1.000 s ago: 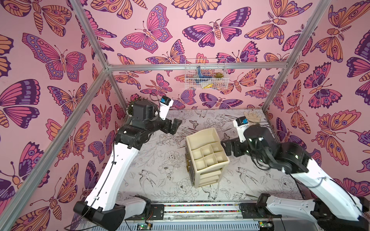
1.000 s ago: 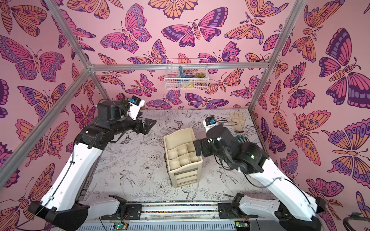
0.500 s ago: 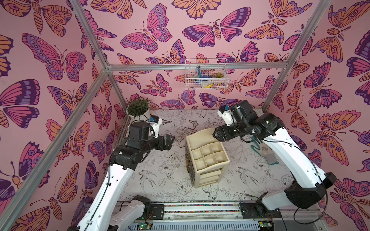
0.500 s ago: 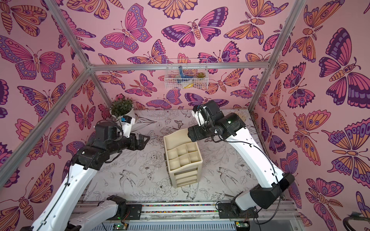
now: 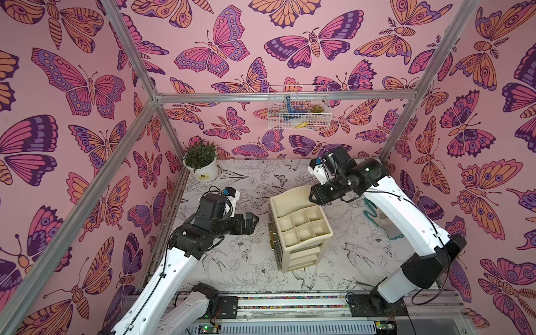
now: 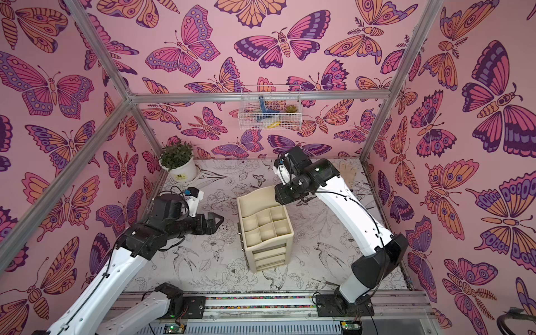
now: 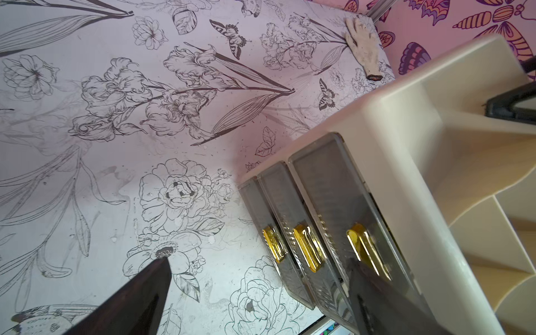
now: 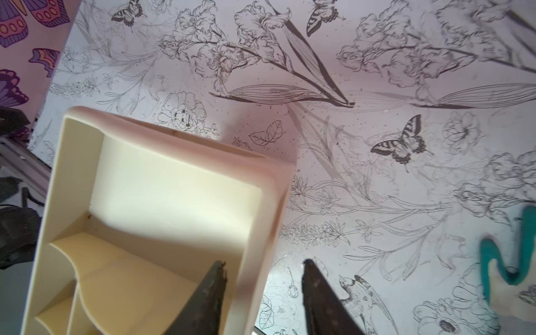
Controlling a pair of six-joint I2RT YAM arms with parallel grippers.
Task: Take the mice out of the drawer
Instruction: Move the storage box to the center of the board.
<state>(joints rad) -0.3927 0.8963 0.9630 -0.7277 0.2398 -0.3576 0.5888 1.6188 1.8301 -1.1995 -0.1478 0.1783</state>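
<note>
Item: cream cabinet (image 5: 300, 256), upright on the flower-printed mat (image 5: 232, 262); open tray of compartments on top; three smoked drawers (image 7: 333, 203) with gold handles (image 7: 359, 243), all pushed in.

Mice: none on show in any view; cannot tell which drawer holds them.

Left gripper (image 5: 254, 222): on the cabinet's drawer side, just short of it; jaws wide apart; in the wrist view one finger (image 7: 377, 304) lies before the top drawer, near its handle; its twin hangs over the mat.

Right gripper (image 8: 264, 262): at the cabinet's rear top corner; jaws apart, astride the tray's side wall; one finger inside the rear compartment, the other outside and clear of the wall.

Potted plant (image 5: 201, 162): well behind the cabinet, toward its drawer side.

Wire basket (image 5: 298, 110): on the wall behind the cabinet, high up.

Teal-palmed glove (image 8: 507, 275): on the mat, on the cabinet's side away from the drawers.
</note>
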